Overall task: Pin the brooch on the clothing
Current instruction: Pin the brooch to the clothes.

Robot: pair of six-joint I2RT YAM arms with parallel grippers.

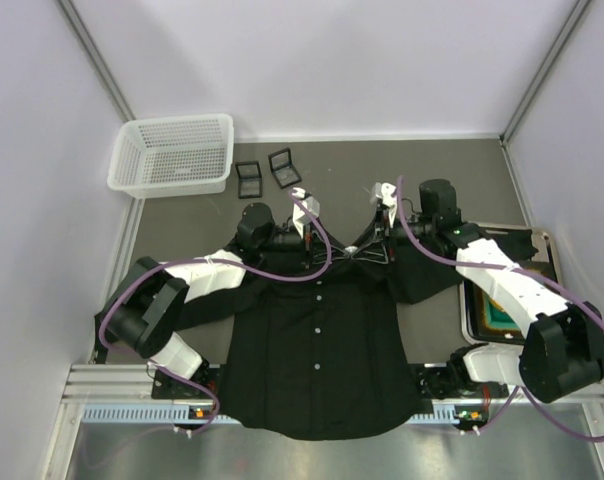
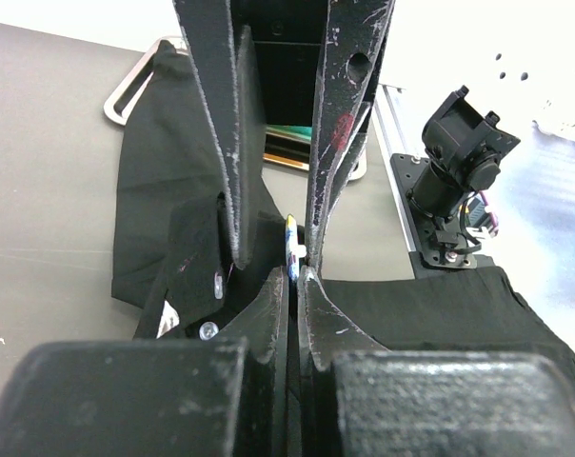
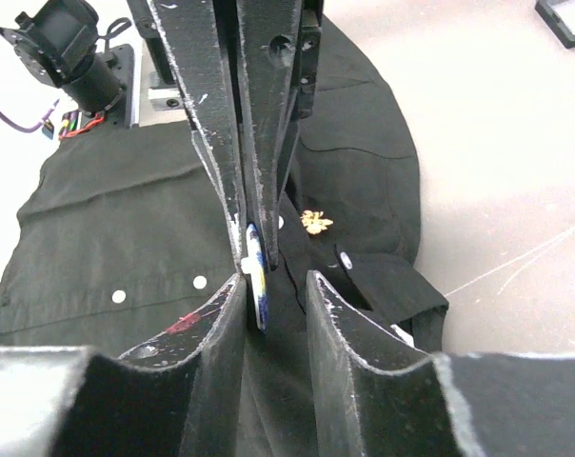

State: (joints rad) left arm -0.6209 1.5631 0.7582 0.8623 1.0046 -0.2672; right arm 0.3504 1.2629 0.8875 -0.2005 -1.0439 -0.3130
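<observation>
— What are they working on, seen from above?
— A dark grey table point(image 1: 442, 165) between pale walls point(image 1: 322, 60). The black shirt point(image 1: 317, 380) lies spread front up, its collar under the left gripper point(image 1: 356, 251) and right gripper point(image 1: 368, 247), which meet tip to tip. Beyond the left one: one white basket point(image 1: 172, 152) and two small black boxes point(image 1: 250, 180). Behind the right one, toward its base: one tray point(image 1: 549, 250).
— Left wrist?
— Its fingers pinch the brooch point(image 2: 291, 249), edge-on above the collar. Two white buttons point(image 2: 217, 283) sit just left of the tips.
— Right wrist?
— Its fingers stand apart, with the brooch between them. One gold ornament point(image 3: 315, 222) sits on the shirt just beyond the tips, to the right.
</observation>
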